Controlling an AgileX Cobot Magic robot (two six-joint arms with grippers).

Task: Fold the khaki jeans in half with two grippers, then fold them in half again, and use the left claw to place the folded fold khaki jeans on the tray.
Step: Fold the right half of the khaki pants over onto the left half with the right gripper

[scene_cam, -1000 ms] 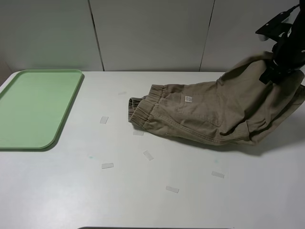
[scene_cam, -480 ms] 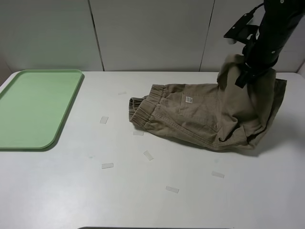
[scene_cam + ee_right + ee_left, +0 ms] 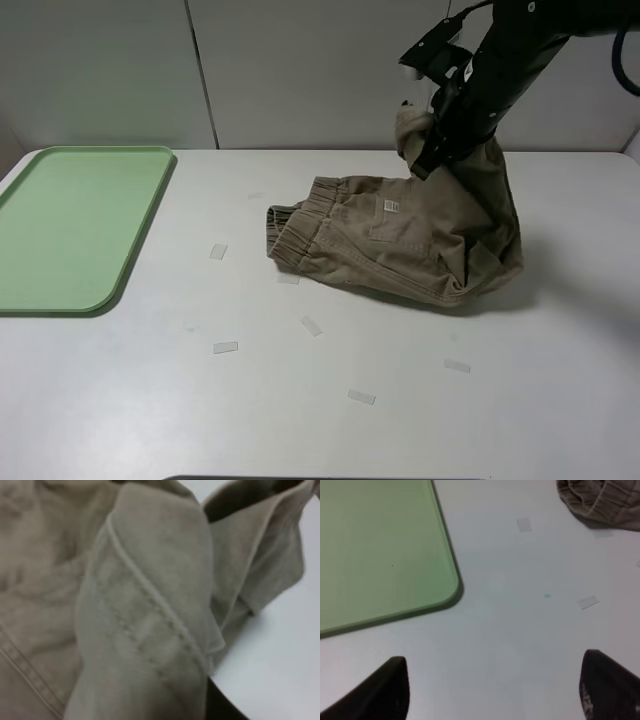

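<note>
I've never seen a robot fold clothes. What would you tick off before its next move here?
1. Right jaws shut on the leg end of the khaki jeans, which is lifted off the table: ok.
2. Waistband resting on the table: ok.
3. Both legs caught in that grip: cannot tell; fabric fills the right wrist view.
4. Left jaws open and holding nothing, above the table near a corner of the tray: ok.
5. Tray free for the folded jeans: ok.
6. Left jaws at the jeans to share the fold: not ok; they are well away from the fabric.
</note>
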